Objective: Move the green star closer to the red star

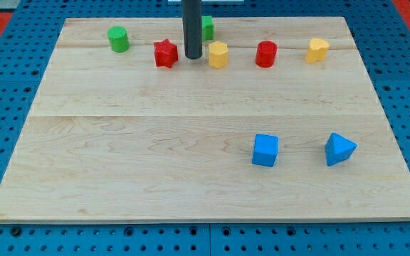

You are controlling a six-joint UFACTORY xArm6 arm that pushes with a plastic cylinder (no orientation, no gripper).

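The red star (pixel 165 53) lies near the view's top, left of centre. A green block (pixel 208 27), mostly hidden behind my rod, sits up and to the right of it; its shape cannot be made out. My tip (pixel 193 57) rests on the board between the red star and a yellow hexagonal block (pixel 218 54), just below the green block.
A green cylinder (pixel 119 39) stands at the top left. A red cylinder (pixel 265 54) and a yellow heart-like block (pixel 317 50) lie along the top right. A blue cube (pixel 265 150) and a blue triangular block (pixel 339 149) sit at the lower right of the wooden board (pixel 119 156).
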